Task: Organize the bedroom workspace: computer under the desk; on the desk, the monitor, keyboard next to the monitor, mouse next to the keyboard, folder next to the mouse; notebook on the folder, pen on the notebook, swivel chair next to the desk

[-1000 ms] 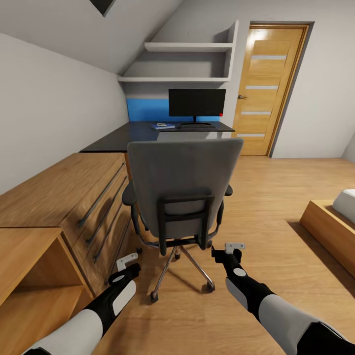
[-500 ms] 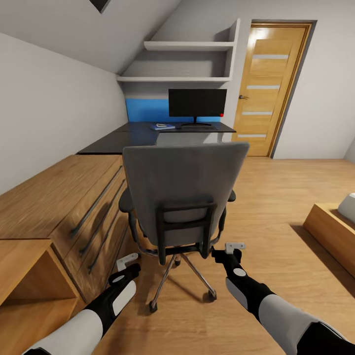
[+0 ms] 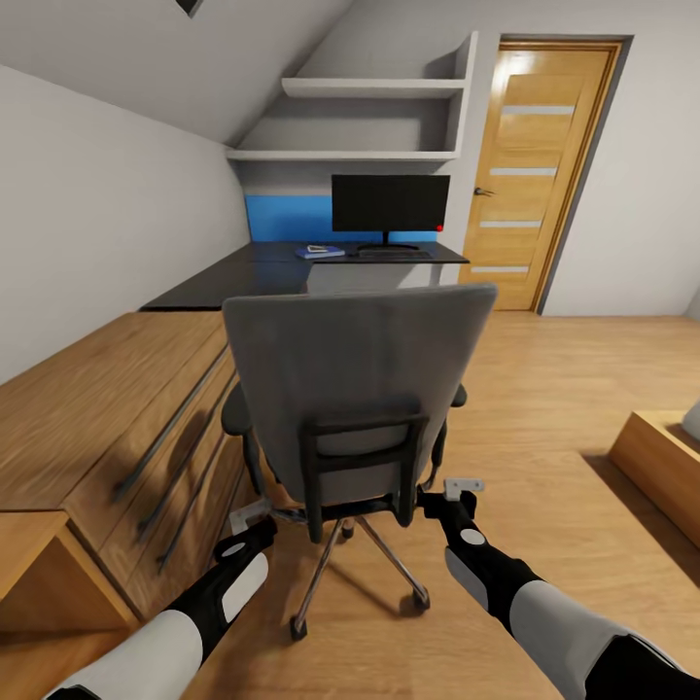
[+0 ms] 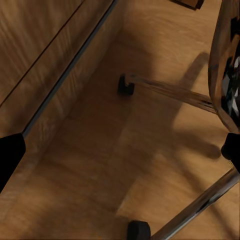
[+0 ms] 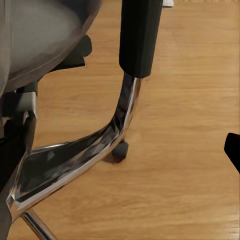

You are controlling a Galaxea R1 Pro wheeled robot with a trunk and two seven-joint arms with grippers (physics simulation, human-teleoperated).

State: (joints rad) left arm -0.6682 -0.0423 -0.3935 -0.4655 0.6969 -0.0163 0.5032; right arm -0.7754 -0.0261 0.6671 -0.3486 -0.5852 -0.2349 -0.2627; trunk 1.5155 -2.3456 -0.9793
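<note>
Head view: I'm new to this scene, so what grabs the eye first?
The grey swivel chair fills the centre, its back toward the camera, between the left gripper and right gripper. Beyond it, the black monitor stands on the glossy black desk, beside a wooden door.

Grey swivel chair (image 3: pixel 360 379), black monitor (image 3: pixel 390 203), glossy black desk (image 3: pixel 243 272), blue folder (image 3: pixel 321 253).

We counted one swivel chair (image 3: pixel 360 379), one monitor (image 3: pixel 390 203) and one blue folder (image 3: pixel 320 252) on the one black desk (image 3: pixel 243 277). There were two wall shelves (image 3: pixel 374 87), one wooden door (image 3: pixel 530 165) and one wooden chest of drawers (image 3: pixel 126 408). Two grippers showed, the left gripper (image 3: pixel 251 513) and the right gripper (image 3: pixel 463 486).
</note>
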